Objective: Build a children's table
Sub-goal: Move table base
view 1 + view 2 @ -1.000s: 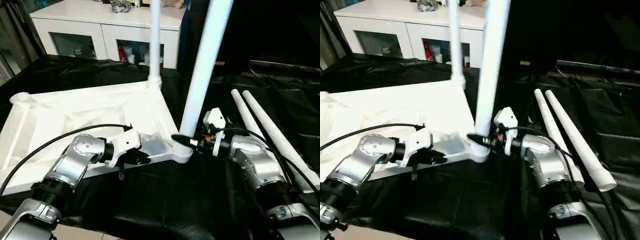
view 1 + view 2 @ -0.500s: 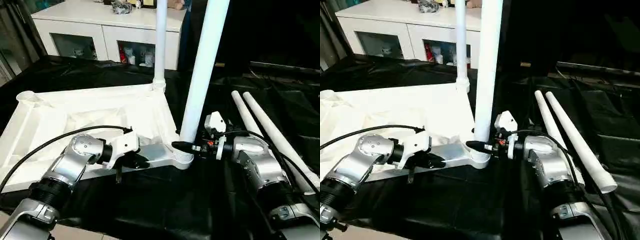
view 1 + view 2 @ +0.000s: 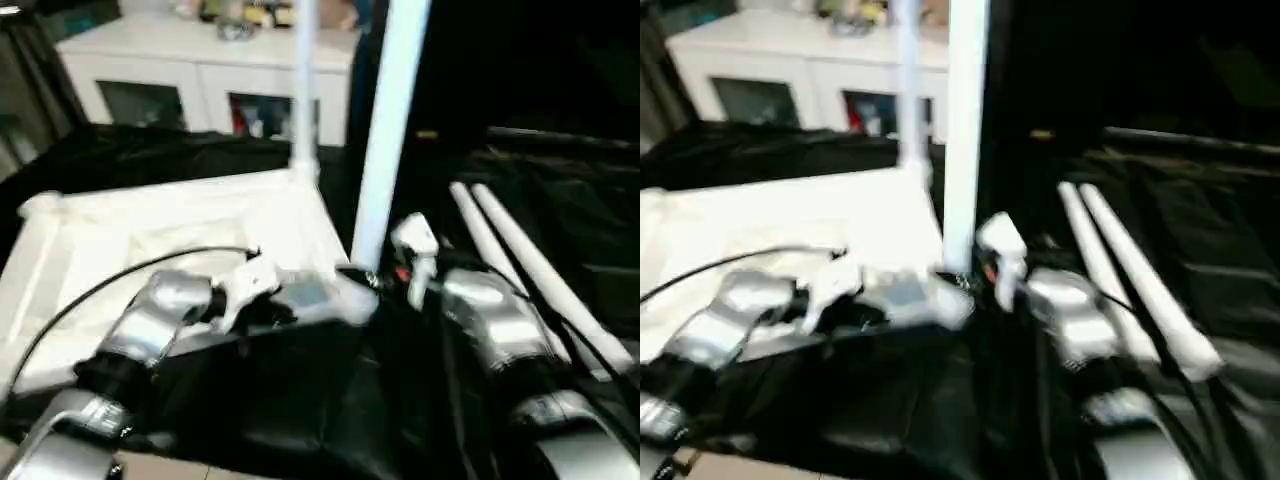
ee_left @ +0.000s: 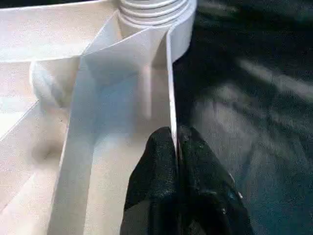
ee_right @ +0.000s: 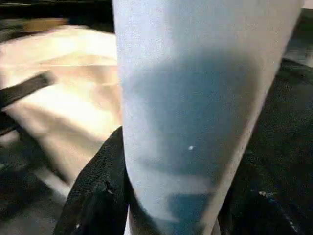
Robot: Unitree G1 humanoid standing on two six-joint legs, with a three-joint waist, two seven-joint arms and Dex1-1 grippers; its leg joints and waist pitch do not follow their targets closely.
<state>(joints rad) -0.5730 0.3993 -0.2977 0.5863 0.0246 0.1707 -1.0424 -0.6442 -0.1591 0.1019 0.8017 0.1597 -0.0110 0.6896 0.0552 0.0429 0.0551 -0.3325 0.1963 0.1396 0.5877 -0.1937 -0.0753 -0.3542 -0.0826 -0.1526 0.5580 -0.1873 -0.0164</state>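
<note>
Black fingers of the left hand (image 4: 175,161) are pinched shut on the thin upright rim wall of the white tabletop (image 3: 150,225), which lies ribbed side up on the black-draped counter (image 3: 300,420); the grip sits on the near edge, just beside the near right corner socket (image 4: 154,12). The right hand (image 3: 352,275) clasps the base of the near leg (image 3: 385,130), its fingers around the shaft just above that socket. This leg stands upright, its long axis running straight up from the corner. A second leg (image 3: 303,80) stands in the far right corner. Two loose legs (image 3: 520,255) lie side by side along the counter's right edge, nearer the right arm, pointing away from the robot. I judge seating the held leg turns on keeping it vertical over the socket.
</note>
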